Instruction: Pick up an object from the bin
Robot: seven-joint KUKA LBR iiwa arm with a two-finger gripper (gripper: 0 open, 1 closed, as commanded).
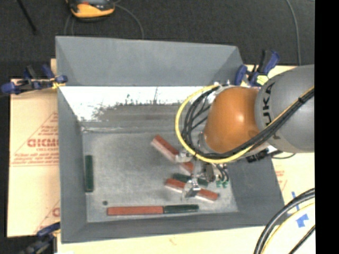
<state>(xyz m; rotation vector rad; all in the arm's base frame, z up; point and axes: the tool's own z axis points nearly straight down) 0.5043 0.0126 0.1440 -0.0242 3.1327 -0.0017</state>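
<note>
My gripper (194, 186) is down at the bin floor in the right half, below the orange wrist cover. It stands in a small cluster of short blocks. A red block (176, 184) runs beneath it, with its ends showing to the left and right. A small dark green piece (182, 177) lies at its upper left. A pinkish-red block (164, 146) lies tilted a little further up and left. Nothing visibly sits in the gripper.
A long red bar (135, 210) and a dark green bar (180, 208) lie end to end along the front wall. A green bar (88, 173) lies upright by the left wall. The arm covers the bin's right side.
</note>
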